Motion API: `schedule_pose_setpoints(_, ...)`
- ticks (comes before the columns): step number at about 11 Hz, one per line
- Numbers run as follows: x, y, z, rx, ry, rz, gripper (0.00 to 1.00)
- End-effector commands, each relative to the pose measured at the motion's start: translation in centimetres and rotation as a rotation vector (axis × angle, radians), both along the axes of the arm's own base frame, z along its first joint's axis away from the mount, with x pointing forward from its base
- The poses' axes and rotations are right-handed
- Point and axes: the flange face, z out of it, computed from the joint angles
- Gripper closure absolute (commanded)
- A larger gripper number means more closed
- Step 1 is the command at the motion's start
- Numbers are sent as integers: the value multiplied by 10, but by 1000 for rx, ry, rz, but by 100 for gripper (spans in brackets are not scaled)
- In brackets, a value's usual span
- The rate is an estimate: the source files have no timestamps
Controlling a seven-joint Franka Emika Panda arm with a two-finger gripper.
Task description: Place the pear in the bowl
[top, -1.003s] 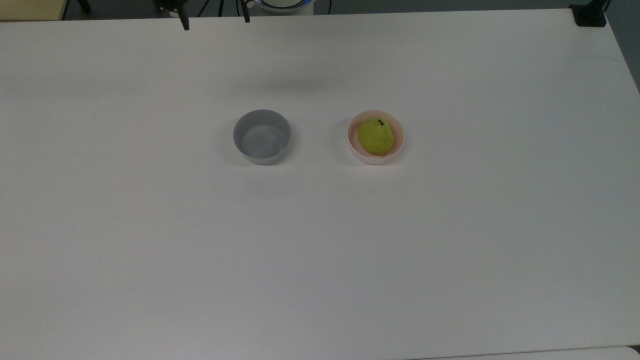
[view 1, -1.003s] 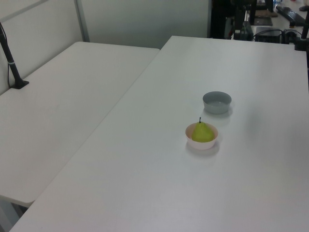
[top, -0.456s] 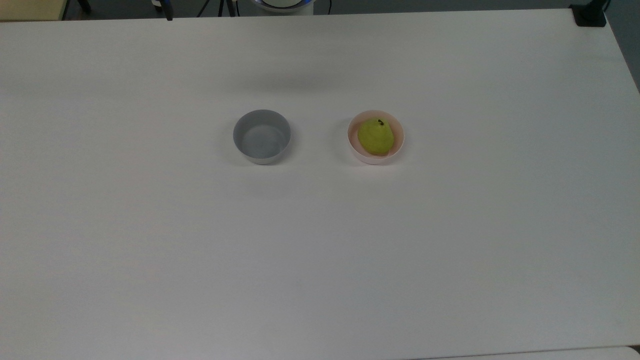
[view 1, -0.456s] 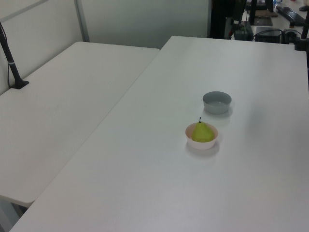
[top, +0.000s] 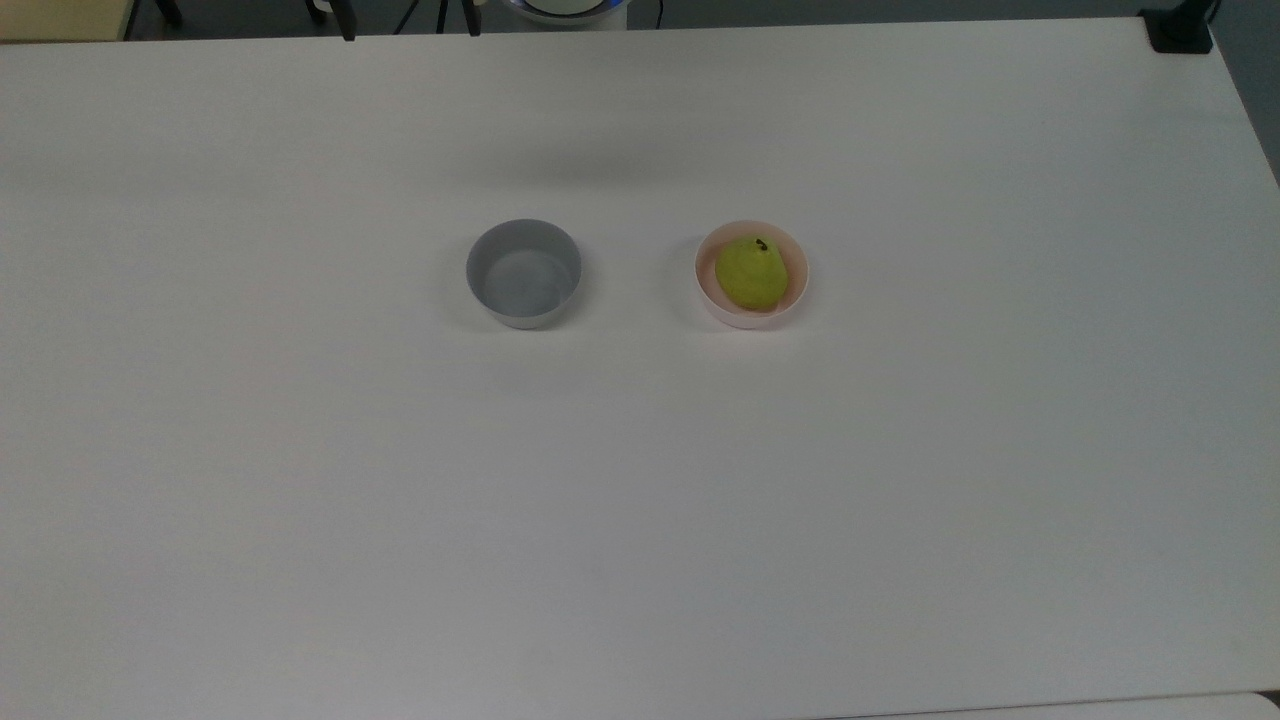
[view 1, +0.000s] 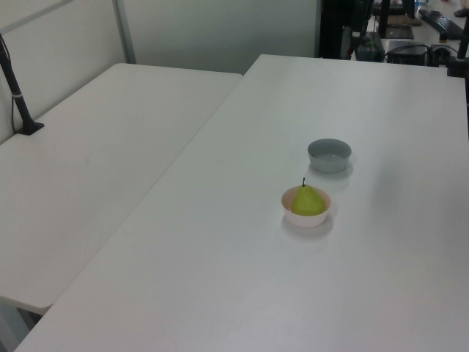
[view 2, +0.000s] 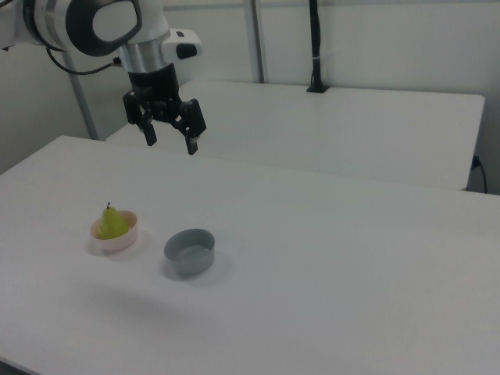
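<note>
Pear [top: 750,274] seated inside pink bowl [top: 708,295], upright, long axis near vertical, stem up; in top view, stem end leans slightly toward far table edge. Gripper [view 2: 169,142] raised high over white table [top: 640,500], fingers [view 2: 191,144] spread wide, holding nothing. Bowl and pear well below fingertips, toward the right view's left. Grey bowl [view 2: 189,251] beside pink bowl, apart.

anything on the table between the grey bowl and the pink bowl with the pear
Nothing: in the top view, bare white table separates the grey bowl from the pink bowl holding the pear.
</note>
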Motion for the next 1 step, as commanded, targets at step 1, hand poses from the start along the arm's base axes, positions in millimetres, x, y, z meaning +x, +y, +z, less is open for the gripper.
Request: schedule_pose_setpoints(1, 1, 4, 4, 8, -4, -8, 0)
